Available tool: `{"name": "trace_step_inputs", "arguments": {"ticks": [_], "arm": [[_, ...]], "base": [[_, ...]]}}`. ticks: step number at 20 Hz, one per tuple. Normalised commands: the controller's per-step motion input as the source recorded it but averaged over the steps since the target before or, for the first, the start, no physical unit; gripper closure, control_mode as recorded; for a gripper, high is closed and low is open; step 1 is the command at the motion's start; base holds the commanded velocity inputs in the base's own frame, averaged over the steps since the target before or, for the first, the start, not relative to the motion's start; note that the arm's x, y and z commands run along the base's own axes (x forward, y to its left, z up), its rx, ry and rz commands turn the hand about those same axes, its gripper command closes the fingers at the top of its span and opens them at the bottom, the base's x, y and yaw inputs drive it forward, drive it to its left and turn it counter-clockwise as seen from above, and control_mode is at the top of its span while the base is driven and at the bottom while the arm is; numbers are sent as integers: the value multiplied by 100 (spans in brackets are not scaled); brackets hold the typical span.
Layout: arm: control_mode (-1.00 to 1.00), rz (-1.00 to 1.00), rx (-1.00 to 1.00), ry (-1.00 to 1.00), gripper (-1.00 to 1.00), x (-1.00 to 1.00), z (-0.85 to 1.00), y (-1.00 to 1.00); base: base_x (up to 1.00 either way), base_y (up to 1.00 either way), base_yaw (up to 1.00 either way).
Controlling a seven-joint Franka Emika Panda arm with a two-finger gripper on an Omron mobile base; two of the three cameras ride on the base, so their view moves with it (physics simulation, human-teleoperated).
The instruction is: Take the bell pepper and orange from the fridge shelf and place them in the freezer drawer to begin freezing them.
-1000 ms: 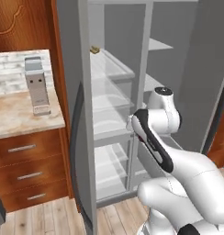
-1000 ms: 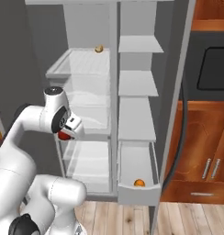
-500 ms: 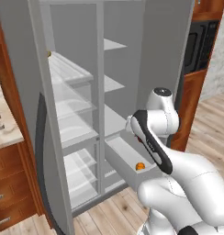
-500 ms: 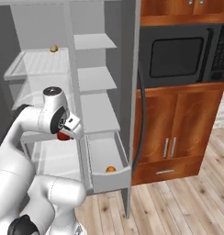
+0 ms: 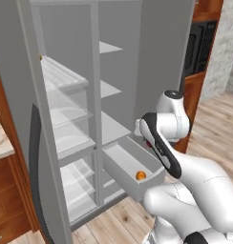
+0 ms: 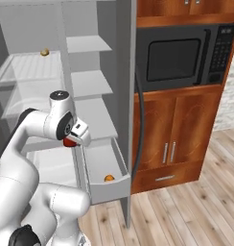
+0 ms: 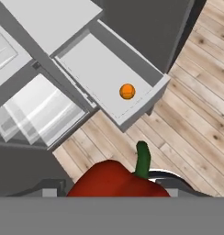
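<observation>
Gripper (image 6: 71, 141) jaws clamped on bell pepper (image 7: 118, 180), held high, stem sideways, to clear freezer drawer (image 7: 143, 94) wall; orange (image 7: 127, 91) already inside.

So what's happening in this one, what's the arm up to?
The white arm's gripper holds the glossy red bell pepper above and beside the pulled-out light grey freezer drawer. The small bright orange already lies inside that drawer. A small yellowish-tan item sits on an upper fridge shelf.
</observation>
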Motion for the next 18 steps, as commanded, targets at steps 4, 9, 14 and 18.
{"name": "trace_step_inputs", "arguments": {"ticks": [4, 9, 14, 18], "arm": [[100, 0, 0, 0, 100, 0, 0, 0], [-100, 0, -1, 3, 100, 21, -19, -8], [-100, 0, 0, 17, 100, 55, -64, -34], [-100, 0, 0, 21, 100, 93, -67, -22]], "base": [[38, 0, 0], [13, 0, 0], [0, 0, 0], [0, 0, 0]]}}
